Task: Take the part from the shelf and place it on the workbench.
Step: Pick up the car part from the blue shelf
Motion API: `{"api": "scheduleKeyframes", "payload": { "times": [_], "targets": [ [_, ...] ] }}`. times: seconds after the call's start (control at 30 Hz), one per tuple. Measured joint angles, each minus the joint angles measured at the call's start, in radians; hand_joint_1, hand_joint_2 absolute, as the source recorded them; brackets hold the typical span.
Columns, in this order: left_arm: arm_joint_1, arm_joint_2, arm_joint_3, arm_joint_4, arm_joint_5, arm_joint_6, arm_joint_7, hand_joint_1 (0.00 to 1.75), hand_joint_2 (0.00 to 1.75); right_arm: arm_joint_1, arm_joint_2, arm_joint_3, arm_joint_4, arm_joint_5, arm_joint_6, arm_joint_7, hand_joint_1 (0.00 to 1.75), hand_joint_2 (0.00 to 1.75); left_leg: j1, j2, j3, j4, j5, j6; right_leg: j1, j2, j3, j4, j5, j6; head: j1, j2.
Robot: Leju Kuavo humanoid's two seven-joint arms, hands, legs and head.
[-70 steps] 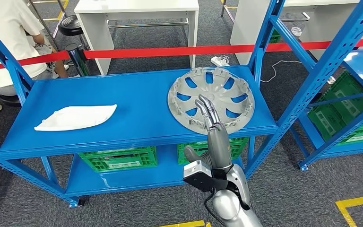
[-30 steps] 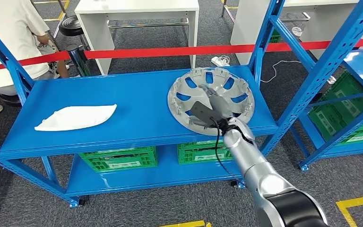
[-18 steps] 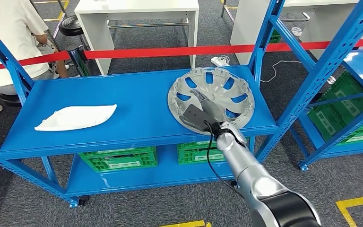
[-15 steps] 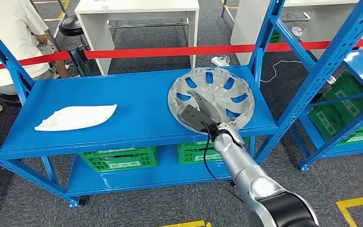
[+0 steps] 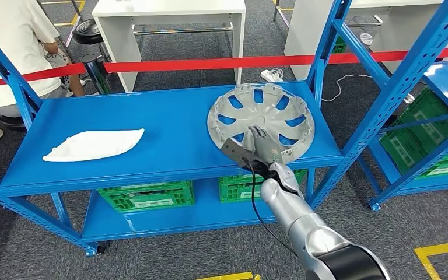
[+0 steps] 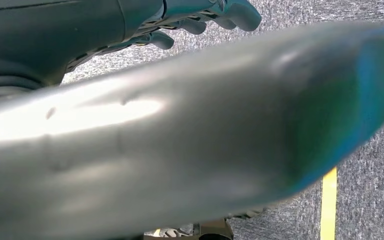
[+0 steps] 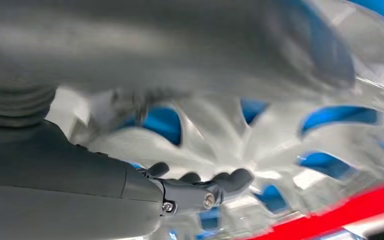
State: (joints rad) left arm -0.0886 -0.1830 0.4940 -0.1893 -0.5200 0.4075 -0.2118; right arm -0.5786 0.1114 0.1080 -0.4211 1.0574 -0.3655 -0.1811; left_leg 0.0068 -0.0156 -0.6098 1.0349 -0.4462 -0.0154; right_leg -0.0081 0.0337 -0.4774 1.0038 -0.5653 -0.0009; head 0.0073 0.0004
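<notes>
The part is a silver hubcap (image 5: 261,118) lying on the right end of the blue shelf (image 5: 169,125), which I see close up in the right wrist view as pale spokes (image 7: 280,145) over blue. My right hand (image 5: 262,147) lies over the hubcap's near rim, fingers (image 7: 200,181) slightly bent above the spokes and closed on nothing. The hubcap sits flat on the shelf. My left hand (image 6: 205,15) hangs over grey carpet with loosely bent fingers and holds nothing.
A white curved panel (image 5: 93,144) lies on the shelf's left half. Green crates (image 5: 146,195) stand on the lower shelf. Blue uprights (image 5: 385,99) flank the right side. Red barrier tape (image 5: 210,63) runs behind, with a seated person (image 5: 6,52) and white tables (image 5: 169,9) beyond.
My right arm rose from below the shelf edge and reached over the hubcap's middle. Since then the hand has drawn back to the near rim. The hubcap has not moved.
</notes>
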Motion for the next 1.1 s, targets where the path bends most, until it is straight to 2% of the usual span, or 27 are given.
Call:
{"api": "scheduleKeyframes", "payload": {
  "times": [0.13, 0.37, 0.8, 0.83, 0.93, 0.97, 1.1],
  "targets": [
    [0.0, -0.001, 0.0, 0.0, 0.001, -0.001, -0.001, 0.0, 0.0, 0.017, -0.008, 0.006, 0.003, 0.03, -0.007, 0.028, 0.0, 1.75, 0.0, 0.0, 0.001, 0.0, 0.0, 0.0, 0.0, 0.0, 0.001, 0.0, 0.0, 0.0, 0.0, 0.0],
    [0.0, -0.004, 0.0, 0.0, -0.001, -0.005, 0.002, 0.0, 0.0, 0.017, -0.022, 0.007, 0.007, 0.04, 0.022, 0.006, 0.0, 1.75, 0.0, 0.0, 0.004, 0.0, 0.0, 0.0, 0.0, 0.0, 0.004, -0.001, 0.0, 0.0, 0.0, 0.0],
    [-0.001, -0.004, 0.001, -0.001, -0.001, -0.005, 0.0, 0.0, 0.0, 0.019, -0.025, 0.02, 0.012, 0.084, 0.001, 0.006, 0.0, 1.75, 0.0, 0.0, 0.004, 0.0, 0.0, 0.0, 0.0, 0.0, 0.005, -0.001, 0.0, 0.0, 0.0, 0.0],
    [-0.001, -0.004, 0.001, -0.001, -0.001, -0.005, 0.0, 0.0, 0.0, 0.019, -0.025, 0.02, 0.012, 0.087, 0.0, 0.009, 0.17, 1.75, 0.0, 0.0, 0.004, 0.0, 0.0, 0.0, 0.0, 0.0, 0.005, -0.001, 0.0, 0.0, 0.0, 0.0],
    [-0.001, -0.004, 0.001, -0.001, -0.001, -0.005, 0.002, 0.0, 0.0, 0.018, -0.025, 0.022, 0.012, 0.1, 0.002, 0.022, 1.47, 1.75, 0.0, 0.0, 0.004, 0.0, 0.0, 0.0, 0.0, 0.0, 0.005, -0.001, 0.0, 0.0, 0.0, 0.0],
    [-0.001, -0.004, 0.001, -0.001, -0.002, -0.005, 0.003, 0.0, 0.0, 0.018, -0.025, 0.022, 0.012, 0.105, 0.004, 0.027, 1.75, 1.75, 0.0, 0.0, 0.004, 0.0, 0.0, 0.0, 0.0, 0.0, 0.005, -0.001, 0.0, 0.0, 0.0, 0.0],
    [-0.002, -0.004, 0.001, -0.001, -0.004, -0.005, 0.004, 0.0, 0.0, 0.016, -0.025, 0.029, 0.012, 0.123, 0.015, 0.037, 1.75, 1.75, 0.0, 0.0, 0.005, 0.0, 0.0, 0.0, 0.0, 0.0, 0.005, -0.001, 0.0, 0.0, 0.0, 0.0]
  ]
}}
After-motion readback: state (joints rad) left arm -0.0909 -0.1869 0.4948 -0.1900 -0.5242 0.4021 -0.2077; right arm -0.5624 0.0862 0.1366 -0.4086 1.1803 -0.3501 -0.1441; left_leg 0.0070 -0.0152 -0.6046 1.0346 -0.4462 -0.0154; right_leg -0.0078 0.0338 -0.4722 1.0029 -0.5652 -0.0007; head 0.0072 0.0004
